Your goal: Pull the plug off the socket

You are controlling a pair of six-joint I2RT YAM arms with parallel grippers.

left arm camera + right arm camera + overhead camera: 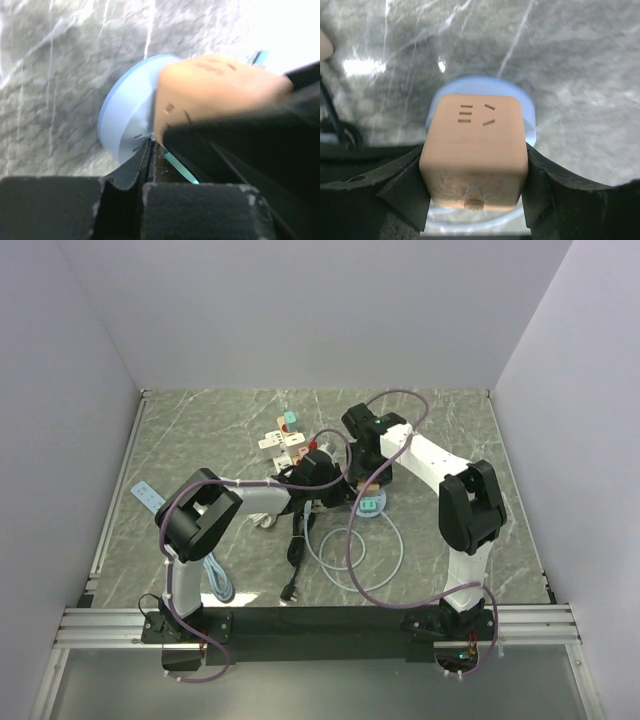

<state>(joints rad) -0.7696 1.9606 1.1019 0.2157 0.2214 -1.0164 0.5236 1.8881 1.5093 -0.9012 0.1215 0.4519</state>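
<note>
Squeezing the peach plug (474, 145) is the right pincer (475, 177); left pincer (150, 162) is clenched.

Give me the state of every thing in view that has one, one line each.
peach plug cube, held above the blue round socket, pulled off
blue round socket, lying flat, cube off it
right gripper, shut on the peach plug cube's two sides
left gripper, shut, fingers together by the socket's edge
white power strip, no plugs on it

The left arm (255, 498) and right arm (425, 455) are white with black joints and mauve cables (348, 545).
</note>
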